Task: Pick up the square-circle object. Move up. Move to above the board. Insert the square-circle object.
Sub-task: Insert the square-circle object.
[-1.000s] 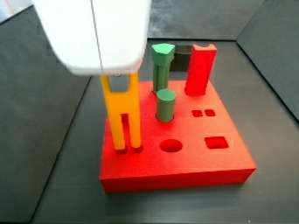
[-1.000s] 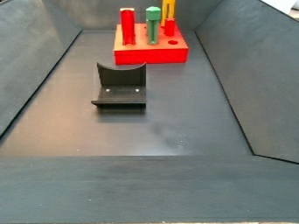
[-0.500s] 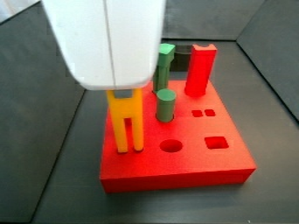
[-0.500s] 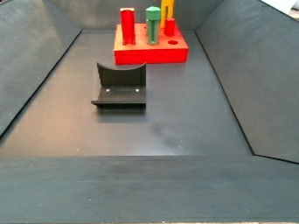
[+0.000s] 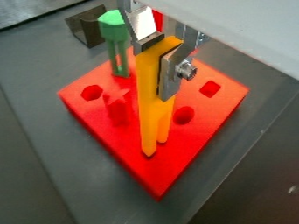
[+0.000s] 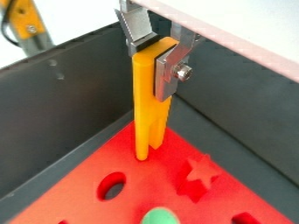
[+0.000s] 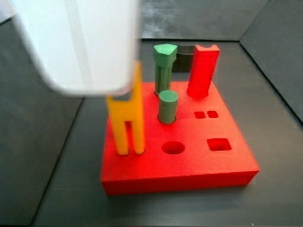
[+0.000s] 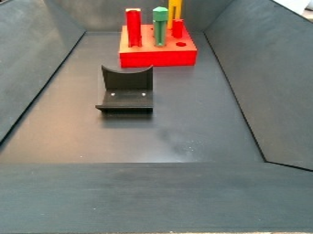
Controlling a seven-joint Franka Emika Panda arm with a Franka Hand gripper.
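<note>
The square-circle object (image 5: 152, 96) is a tall orange-yellow two-prong piece standing upright, its prong tips down in the red board (image 5: 205, 114). My gripper (image 5: 156, 54) is shut on its upper end, a silver finger plate (image 5: 172, 72) flat against one side. The other wrist view shows the same grip (image 6: 152, 54) on the piece (image 6: 145, 114) over the board (image 6: 128, 175). In a side view the gripper's white housing (image 7: 77, 44) hides the piece's top (image 7: 124, 124). The board (image 8: 159, 57) sits at the far end of the bin.
Two green pegs (image 7: 167, 106) (image 7: 165, 60) and a red peg (image 7: 204, 71) stand on the board close beside the piece. Open round and square holes (image 5: 117, 94) lie around it. The dark fixture (image 8: 124, 90) stands mid-floor. Grey bin walls (image 8: 239, 82) enclose the floor.
In the side view the white housing has come lower and shifted left, covering more of the piece's top. The piece's prongs stay at the same spot on the board.
</note>
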